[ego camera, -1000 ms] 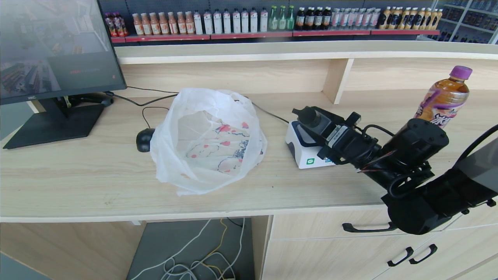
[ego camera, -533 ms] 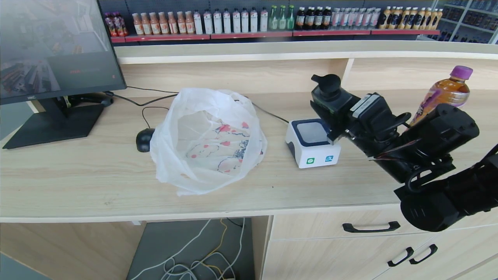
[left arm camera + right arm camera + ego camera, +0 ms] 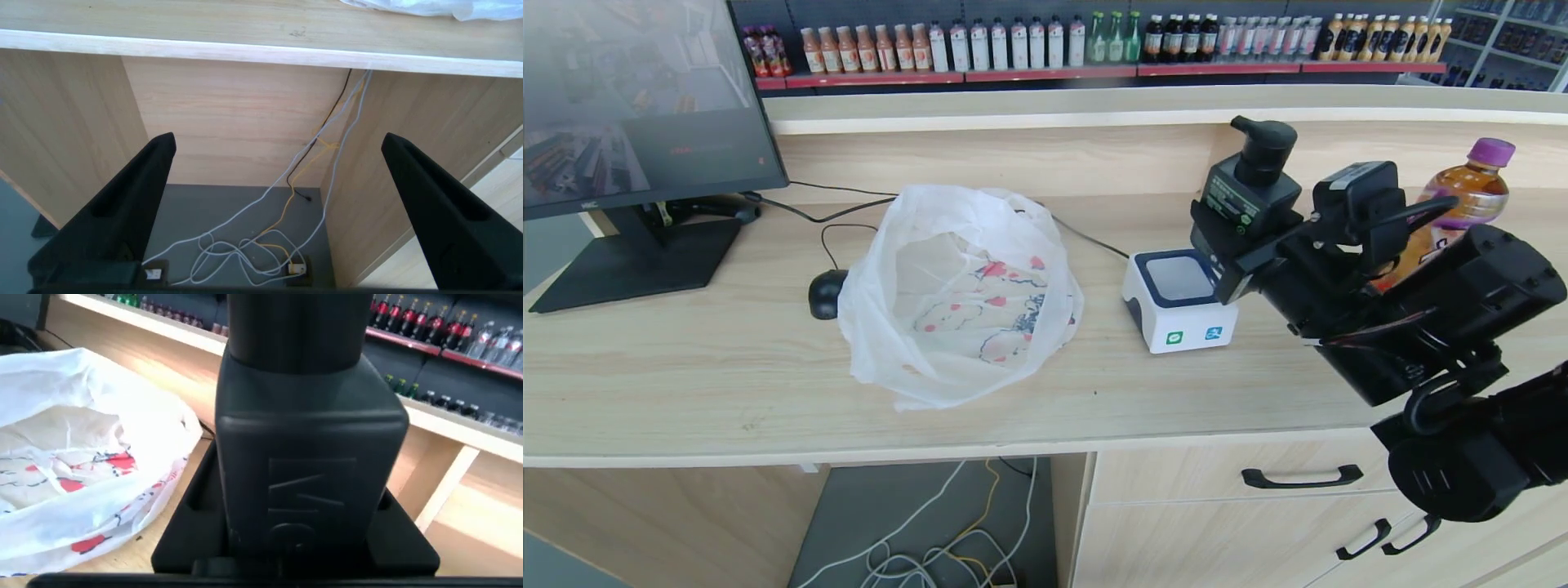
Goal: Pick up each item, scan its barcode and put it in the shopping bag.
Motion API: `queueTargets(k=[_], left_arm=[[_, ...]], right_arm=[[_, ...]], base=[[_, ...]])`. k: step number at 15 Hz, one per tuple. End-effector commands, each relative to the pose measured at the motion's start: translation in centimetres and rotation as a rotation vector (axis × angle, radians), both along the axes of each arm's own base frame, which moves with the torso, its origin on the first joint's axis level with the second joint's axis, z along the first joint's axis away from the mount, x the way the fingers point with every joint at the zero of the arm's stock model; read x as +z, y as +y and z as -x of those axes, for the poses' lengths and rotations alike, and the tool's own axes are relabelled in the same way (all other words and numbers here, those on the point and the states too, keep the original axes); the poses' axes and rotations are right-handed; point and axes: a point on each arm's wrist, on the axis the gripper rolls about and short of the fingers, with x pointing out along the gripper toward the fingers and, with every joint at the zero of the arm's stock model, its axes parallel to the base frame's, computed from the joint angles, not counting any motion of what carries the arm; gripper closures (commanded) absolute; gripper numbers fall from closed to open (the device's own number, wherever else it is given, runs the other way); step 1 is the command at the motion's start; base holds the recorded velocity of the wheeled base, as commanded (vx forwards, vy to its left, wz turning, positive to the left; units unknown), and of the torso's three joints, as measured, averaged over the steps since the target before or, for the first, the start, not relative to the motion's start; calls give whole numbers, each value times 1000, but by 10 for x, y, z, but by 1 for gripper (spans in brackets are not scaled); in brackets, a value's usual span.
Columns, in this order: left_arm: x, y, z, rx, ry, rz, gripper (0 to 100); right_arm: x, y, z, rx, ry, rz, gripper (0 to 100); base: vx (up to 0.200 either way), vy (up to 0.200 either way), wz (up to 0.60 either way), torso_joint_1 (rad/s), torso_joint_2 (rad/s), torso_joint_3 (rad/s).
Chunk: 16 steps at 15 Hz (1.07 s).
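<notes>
The right tool (image 3: 1241,257) grips a black pump bottle (image 3: 1245,200) upright; the scanner (image 3: 1176,306) sits just below and to the tool's left, the open bag (image 3: 956,294) farther left on the desk (image 3: 727,367).

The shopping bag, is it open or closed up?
Open. The shopping bag sits on the counter with its mouth spread wide, showing its inside.
</notes>
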Motion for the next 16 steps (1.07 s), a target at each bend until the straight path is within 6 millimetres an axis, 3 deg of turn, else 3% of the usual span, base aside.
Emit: queueTargets(k=[1, 4, 10, 16], left_arm=[[0, 0, 0, 0, 0, -2, 0], [0, 0, 0, 0, -2, -2, 0], [0, 0, 0, 0, 0, -6, 0], [0, 0, 0, 0, 0, -3, 0]], right_arm=[[-3, -2, 10, 0, 57, -64, 100], [-9, -6, 24, 5, 138, -145, 100], [-7, -4, 20, 32, 157, -207, 100], [-3, -13, 22, 21, 153, -230, 100]], base=[[0, 0, 0, 0, 0, 0], [0, 0, 0, 0, 0, 0], [0, 0, 0, 0, 0, 0], [0, 200, 0, -1, 7, 2]])
